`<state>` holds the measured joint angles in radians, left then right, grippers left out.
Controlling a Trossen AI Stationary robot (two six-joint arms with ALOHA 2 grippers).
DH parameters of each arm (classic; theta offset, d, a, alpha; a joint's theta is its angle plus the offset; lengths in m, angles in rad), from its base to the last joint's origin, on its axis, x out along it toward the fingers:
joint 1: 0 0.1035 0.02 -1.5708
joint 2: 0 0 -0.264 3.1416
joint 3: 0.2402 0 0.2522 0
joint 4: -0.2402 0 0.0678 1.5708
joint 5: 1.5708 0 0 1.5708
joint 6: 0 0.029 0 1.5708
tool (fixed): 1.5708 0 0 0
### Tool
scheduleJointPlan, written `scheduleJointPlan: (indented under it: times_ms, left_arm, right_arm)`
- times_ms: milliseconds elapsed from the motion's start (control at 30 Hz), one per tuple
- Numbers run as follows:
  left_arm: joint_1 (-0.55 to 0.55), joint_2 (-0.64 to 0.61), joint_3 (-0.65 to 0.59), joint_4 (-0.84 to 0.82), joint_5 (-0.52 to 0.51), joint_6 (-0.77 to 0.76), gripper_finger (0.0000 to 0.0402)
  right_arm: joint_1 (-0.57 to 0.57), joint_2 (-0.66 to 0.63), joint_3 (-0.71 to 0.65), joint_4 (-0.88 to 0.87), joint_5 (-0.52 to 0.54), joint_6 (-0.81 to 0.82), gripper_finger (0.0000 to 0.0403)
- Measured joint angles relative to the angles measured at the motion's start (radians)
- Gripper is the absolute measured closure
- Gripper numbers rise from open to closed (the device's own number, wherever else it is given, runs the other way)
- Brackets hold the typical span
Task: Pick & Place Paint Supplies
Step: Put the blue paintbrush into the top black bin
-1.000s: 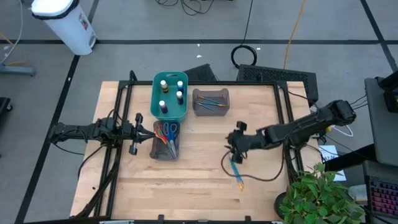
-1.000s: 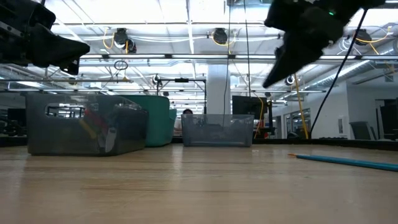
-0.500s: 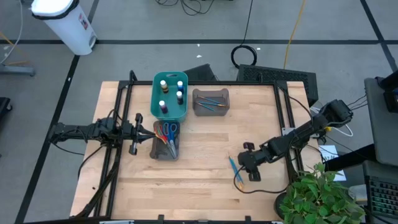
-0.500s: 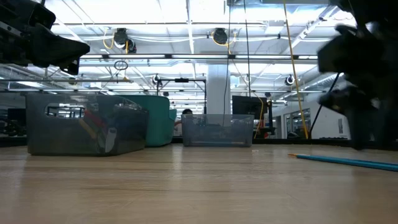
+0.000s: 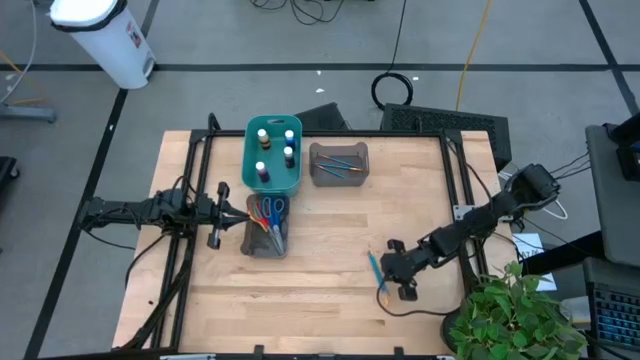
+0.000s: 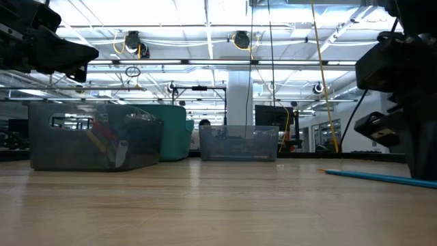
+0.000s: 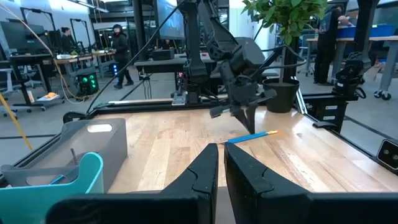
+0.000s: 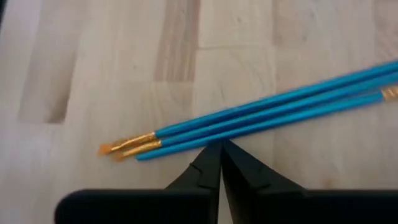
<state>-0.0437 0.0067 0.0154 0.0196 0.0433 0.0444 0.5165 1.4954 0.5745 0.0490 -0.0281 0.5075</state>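
Note:
Three thin blue brushes lie side by side on the wood table, near its right front. My right gripper slants down over them, shut, its tips at the nearest brush. My left gripper is shut and level above the table's left side, touching nothing. Paint bottles stand in a teal bin. Scissors stand in a grey bin, and more brushes lie in another grey bin. My right gripper's shut fingertips stand at the side of the nearest brush's handle, about a third of the way up from its bare end. They slant down from the table's right. The brush lies flat on the table; I cannot tell whether they touch it.
A potted plant overhangs the table's near right corner. A dark cable trails on the wood on the near side of my right gripper. Black frame rails run along the left and right edges. Bare wood lies in the middle and near left.
My right gripper has come down and toward the table's near right, tipping its fingers downward, and now stands at the blue brushes. The brushes have not moved.

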Motion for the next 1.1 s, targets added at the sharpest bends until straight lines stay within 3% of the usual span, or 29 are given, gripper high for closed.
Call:
scheduleJointPlan:
  times_ms: [167, 633, 767, 900, 967, 1100]
  left_arm:
    - [0.0, 0.0, 0.0, 0.0, 0.0, 0.0, 0.0369]
    - [0.0, 0.0, 0.0, 0.0, 0.0, 0.0, 0.0369]
    - [0.0, 0.0, 0.0, 0.0, 0.0, 0.0, 0.0369]
    - [0.0, 0.0, 0.0, 0.0, 0.0, 0.0, 0.0369]
    - [0.0, 0.0, 0.0, 0.0, 0.0, 0.0, 0.0369]
    - [0.0, 0.0, 0.0, 0.0, 0.0, 0.0, 0.0369]
  right_arm:
    - [-0.026, 0.009, -0.002, 0.068, 0.015, -0.04, 0.0393]
    - [-0.181, 0.01, -0.003, 0.187, 0.204, -0.149, 0.0402]
    - [-0.217, -0.002, -0.003, 0.239, 0.352, -0.182, 0.0402]
    - [-0.243, -0.002, -0.003, 0.442, 0.491, -0.139, 0.0402]
    - [-0.268, -0.003, -0.002, 0.555, 0.472, -0.139, 0.0402]
    - [-0.299, -0.002, 0.003, 0.785, 0.312, -0.286, 0.04]
